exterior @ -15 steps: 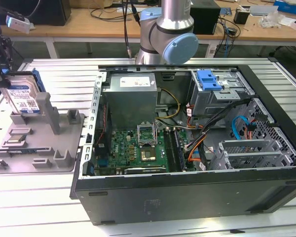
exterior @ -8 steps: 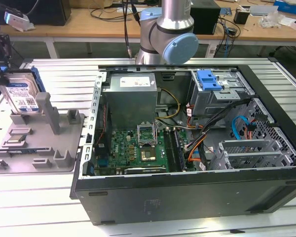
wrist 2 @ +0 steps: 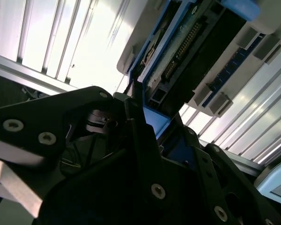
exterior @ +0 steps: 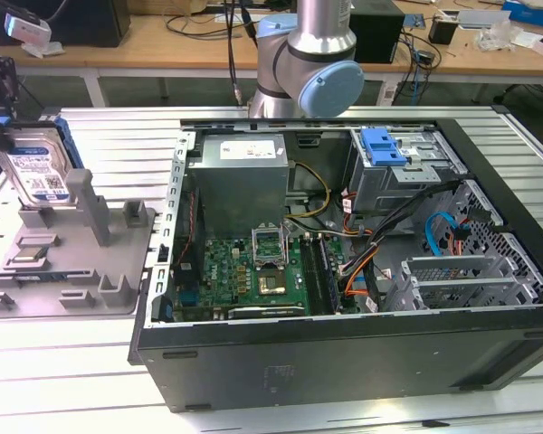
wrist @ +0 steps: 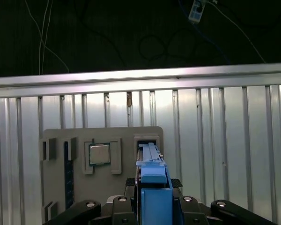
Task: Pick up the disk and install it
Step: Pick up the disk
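Hand point(wrist: 153, 207) grips upright disk point(exterior: 38, 167) over fixture point(exterior: 72, 276), beside computer case point(exterior: 344, 354).

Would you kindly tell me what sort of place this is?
Probably a robotics lab workbench: an open desktop computer case sits on a slotted aluminium table, the gripper holds the disk upright over a grey fixture tray, and cable-strewn wooden benches stand behind.

Disk point(exterior: 38, 167): 1. Grey fixture tray point(exterior: 77, 276): 1. Processor chip point(wrist: 99, 153) in tray: 1. Open computer case point(exterior: 344, 348): 1. Blue bracket point(exterior: 383, 146) inside case: 1. Robot arm point(exterior: 312, 54): 1.
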You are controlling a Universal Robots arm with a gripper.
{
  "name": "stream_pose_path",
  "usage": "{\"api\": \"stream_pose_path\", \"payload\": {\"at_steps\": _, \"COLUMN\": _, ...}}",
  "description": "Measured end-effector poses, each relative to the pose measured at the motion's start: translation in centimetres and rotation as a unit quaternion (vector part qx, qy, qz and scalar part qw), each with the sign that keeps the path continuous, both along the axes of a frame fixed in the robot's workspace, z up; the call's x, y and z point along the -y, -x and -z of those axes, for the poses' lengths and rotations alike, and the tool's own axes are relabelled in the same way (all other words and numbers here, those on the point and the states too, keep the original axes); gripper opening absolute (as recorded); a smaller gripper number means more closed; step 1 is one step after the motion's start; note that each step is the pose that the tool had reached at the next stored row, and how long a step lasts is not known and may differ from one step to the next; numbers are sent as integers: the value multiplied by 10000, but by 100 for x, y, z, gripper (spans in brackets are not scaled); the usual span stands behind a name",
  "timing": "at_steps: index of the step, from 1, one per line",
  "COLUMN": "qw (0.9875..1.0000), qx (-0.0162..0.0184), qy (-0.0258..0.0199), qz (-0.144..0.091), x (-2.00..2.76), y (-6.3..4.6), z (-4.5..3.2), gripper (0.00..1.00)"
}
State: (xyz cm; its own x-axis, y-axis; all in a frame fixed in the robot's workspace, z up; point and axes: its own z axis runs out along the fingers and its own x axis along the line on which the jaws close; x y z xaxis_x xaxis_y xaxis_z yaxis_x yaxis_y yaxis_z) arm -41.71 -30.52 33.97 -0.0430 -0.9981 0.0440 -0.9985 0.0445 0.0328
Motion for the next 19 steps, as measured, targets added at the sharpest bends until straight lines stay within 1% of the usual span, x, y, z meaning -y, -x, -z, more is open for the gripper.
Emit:
{"api": "stream_pose_path", "payload": {"at_steps": 3, "qw": 10000, "qx": 0, "qy": 0, "qz": 0, "x": 0, "y": 0, "z": -75, "gripper": 37}}
{"api": "stream_pose_path", "payload": {"at_steps": 9, "qw": 10000, "qx": 0, "qy": 0, "qz": 0, "x": 0, "y": -1, "z": -169, "gripper": 37}}
{"api": "stream_pose_path", "payload": {"at_steps": 10, "qw": 10000, "qx": 0, "qy": 0, "qz": 0, "x": 0, "y": -1, "z": -193, "gripper": 37}}
{"api": "stream_pose_path", "payload": {"at_steps": 15, "qw": 10000, "qx": 0, "qy": 1, "qz": 0, "x": 0, "y": -3, "z": -365, "gripper": 37}}
{"api": "stream_pose_path", "payload": {"at_steps": 19, "qw": 10000, "qx": 0, "qy": 0, "qz": 0, "x": 0, "y": -4, "z": -446, "gripper": 37}}
